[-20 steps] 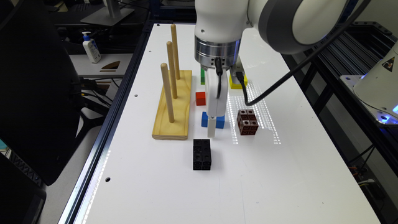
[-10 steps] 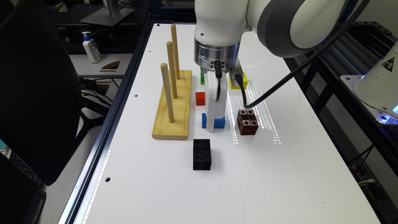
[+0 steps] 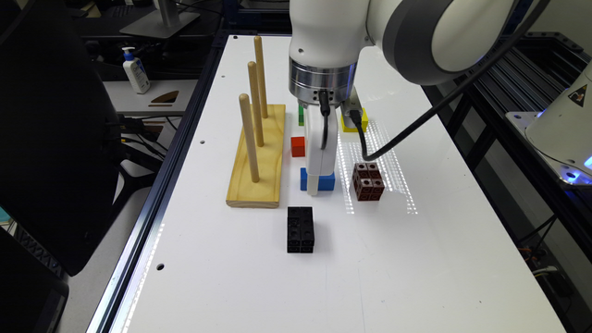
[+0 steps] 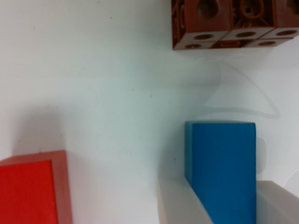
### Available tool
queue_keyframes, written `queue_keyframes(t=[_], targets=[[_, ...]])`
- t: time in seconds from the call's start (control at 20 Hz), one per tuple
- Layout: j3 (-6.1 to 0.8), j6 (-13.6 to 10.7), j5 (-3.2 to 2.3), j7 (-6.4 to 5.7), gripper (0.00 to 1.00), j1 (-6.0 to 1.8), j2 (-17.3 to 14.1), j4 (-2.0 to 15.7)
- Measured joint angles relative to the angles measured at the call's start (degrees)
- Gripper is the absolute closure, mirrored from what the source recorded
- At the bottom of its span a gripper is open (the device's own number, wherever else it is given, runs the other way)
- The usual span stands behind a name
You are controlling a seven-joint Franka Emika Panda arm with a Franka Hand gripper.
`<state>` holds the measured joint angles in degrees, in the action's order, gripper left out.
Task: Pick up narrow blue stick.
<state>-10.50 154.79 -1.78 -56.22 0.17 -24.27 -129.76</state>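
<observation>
Lying flat on the white counter point(image 3: 416, 259), between the red block point(image 3: 298, 146) and the holed brown cube point(image 3: 368, 181), the smooth, solid narrow blue stick point(image 4: 224, 168) is sitting between the hand point(image 4: 222, 205)'s pale fingers point(image 4: 180, 203), clamped.

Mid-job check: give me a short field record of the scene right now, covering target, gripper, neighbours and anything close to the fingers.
target: narrow blue stick, lying flat on the white table
gripper: gripper down at the stick, one finger on each side
jaw state: closed on it
nearest neighbours: red block, brown cube, both apart from the stick
also on table: black block, wooden peg board, yellow block
</observation>
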Motion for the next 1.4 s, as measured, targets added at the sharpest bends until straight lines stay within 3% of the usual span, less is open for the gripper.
queue_keyframes(t=[0.2, 0.5, 0.85, 1.1, 1.4], targets=[[0.0, -1.38, 0.0, 0.0, 1.0, 0.0, 1.73, -0.03], [-0.15, -6.59, 0.0, -0.02, 1.0, 0.01, 6.87, -0.24], [-0.19, -7.58, 0.01, -0.02, 1.0, 0.01, 8.4, -0.38], [-0.47, -12.73, 0.17, -0.06, 1.0, 0.01, 13.64, -0.48], [-0.53, -13.32, 0.17, -0.06, 1.0, 0.01, 14.34, -0.45]])
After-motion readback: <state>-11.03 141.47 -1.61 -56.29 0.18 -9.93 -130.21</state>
